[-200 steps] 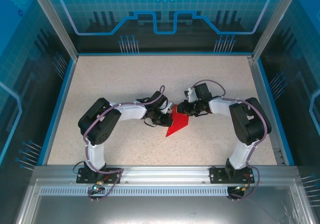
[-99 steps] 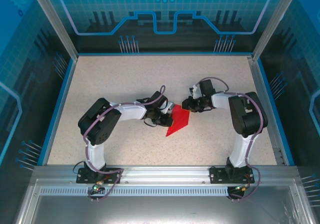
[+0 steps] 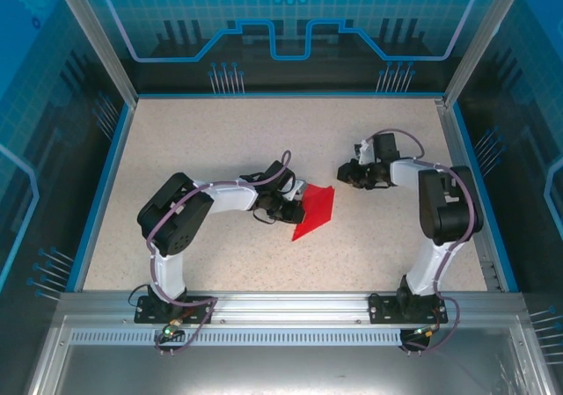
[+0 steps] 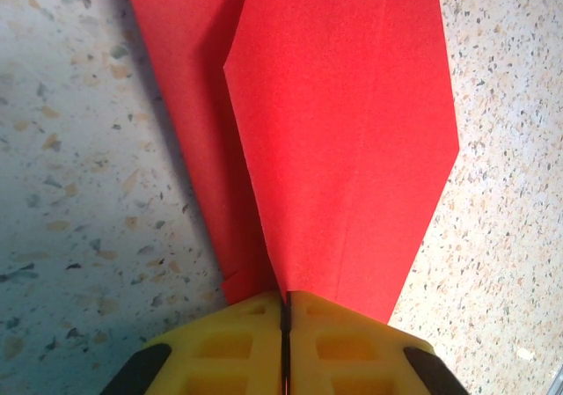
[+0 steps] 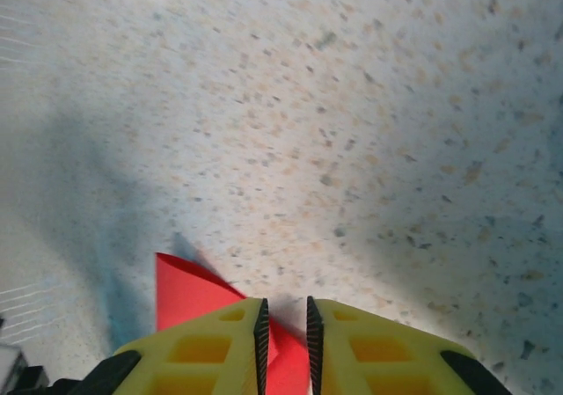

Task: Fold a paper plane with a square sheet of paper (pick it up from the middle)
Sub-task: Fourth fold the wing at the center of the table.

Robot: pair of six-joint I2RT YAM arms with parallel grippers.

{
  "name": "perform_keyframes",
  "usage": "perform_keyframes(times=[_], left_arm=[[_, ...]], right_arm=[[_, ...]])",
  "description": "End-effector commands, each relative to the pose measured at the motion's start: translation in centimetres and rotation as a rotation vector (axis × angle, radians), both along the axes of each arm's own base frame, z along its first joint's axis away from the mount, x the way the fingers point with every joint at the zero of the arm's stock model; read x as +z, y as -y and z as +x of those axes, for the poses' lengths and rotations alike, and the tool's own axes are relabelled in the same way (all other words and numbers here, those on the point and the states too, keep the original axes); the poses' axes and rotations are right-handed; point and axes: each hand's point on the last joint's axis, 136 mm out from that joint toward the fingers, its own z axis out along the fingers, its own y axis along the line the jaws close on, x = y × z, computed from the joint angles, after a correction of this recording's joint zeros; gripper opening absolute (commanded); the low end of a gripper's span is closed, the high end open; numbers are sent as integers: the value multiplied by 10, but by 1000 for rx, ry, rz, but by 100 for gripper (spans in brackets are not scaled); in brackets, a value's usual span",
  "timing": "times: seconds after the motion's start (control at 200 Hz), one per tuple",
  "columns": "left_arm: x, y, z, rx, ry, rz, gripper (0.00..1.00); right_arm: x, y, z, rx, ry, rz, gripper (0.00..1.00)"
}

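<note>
Centre of top view: thin bright red creased paper sheet [image 3: 315, 212] flat, partly folded | left gripper [image 4: 285, 311] pinched on its edge | right gripper [image 3: 345, 173] upper right of it, narrow gap, empty | likely wing folds left

Sheet of paper [image 4: 343, 149] is seen as matt red, smooth, sharply creased. Table [image 3: 220, 149] is finished in a speckled, matt stone-look. Fingers [image 4: 220, 347] are moulded in matt yellow plastic.

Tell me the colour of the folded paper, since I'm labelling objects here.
The paper is plain bright red, clearest in the left wrist view.
</note>
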Motion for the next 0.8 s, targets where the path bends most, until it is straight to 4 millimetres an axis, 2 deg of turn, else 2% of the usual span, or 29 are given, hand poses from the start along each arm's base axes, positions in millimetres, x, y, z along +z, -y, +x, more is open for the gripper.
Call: perform_keyframes(times=[0.0,0.28,0.315,0.4,0.565,0.695,0.795], left_arm=[[-15,-11,-7,-16,-47,75,11],[8,-2,2,-21,-7,33,15],[11,-1,3,-21,-4,27,15],[17,1,5,-22,4,22,17],[28,-2,9,-24,43,41,28],[38,-6,10,-22,71,61,38],[46,-4,7,-30,61,38,39]], right_arm=[[22,4,-9,18,37,6,22],[34,-3,-44,50,26,38,23],[26,-5,-56,59,-3,39,24],[24,-10,-68,78,-17,38,24],[15,-19,-91,102,-53,39,26],[10,-29,-103,114,-71,73,30],[7,-34,-107,119,-77,87,31]])
